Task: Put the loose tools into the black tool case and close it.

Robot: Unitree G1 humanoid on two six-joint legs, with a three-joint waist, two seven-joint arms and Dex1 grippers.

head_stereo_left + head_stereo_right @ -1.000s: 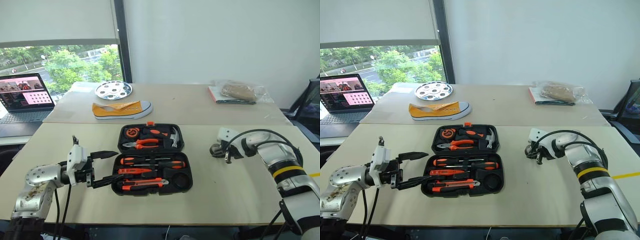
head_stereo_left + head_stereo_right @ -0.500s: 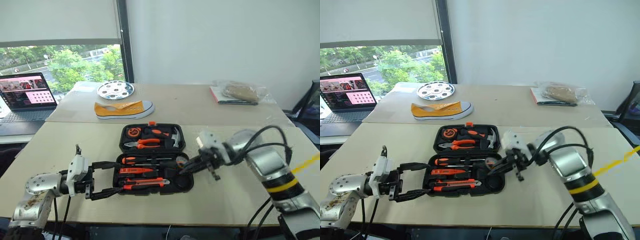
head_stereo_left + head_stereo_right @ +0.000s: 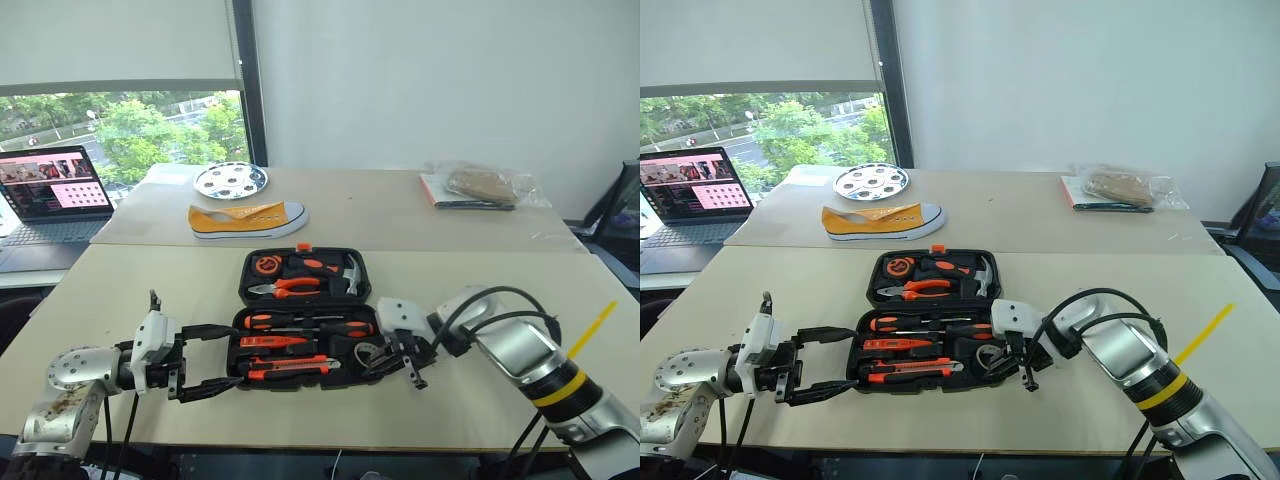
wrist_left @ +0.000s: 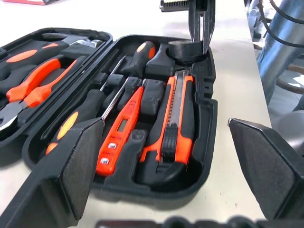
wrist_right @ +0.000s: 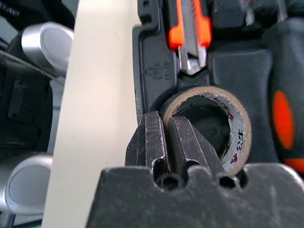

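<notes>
Look down from the head first. Your black tool case (image 3: 303,318) lies open on the desk (image 3: 480,290), between your two arms. The two screwdrivers (image 3: 305,322), the small tester screwdriver (image 3: 272,342) and the utility knife (image 3: 290,366) all lie in the near half of the case. The pliers (image 3: 283,287) and the hammer (image 3: 340,270) lie in the far half. Your left gripper (image 3: 207,362) hangs just beside the case's left end, and its jaws are spread wide with nothing in them. Your right gripper (image 3: 377,362) points at the case's near right corner, where the roll of tape (image 3: 985,359) sits.

Now the left wrist view. The open case (image 4: 204,114) lies right ahead of your wide jaws, not touching them. The tester screwdriver (image 4: 118,133) and the utility knife (image 4: 176,123) lie side by side straight ahead of the gap. Past the knife's far end you see the tape roll (image 4: 183,50), with the right gripper (image 4: 199,38) coming down on it.

Now the right wrist view. Your right jaws are pressed close together, pinching the wall of the tape roll (image 5: 237,123). One finger (image 5: 187,142) is inside the ring and the other is outside it. The roll sits in its round hole in the case (image 5: 152,71), and the knife's tip (image 5: 191,61) lies just past it.
</notes>
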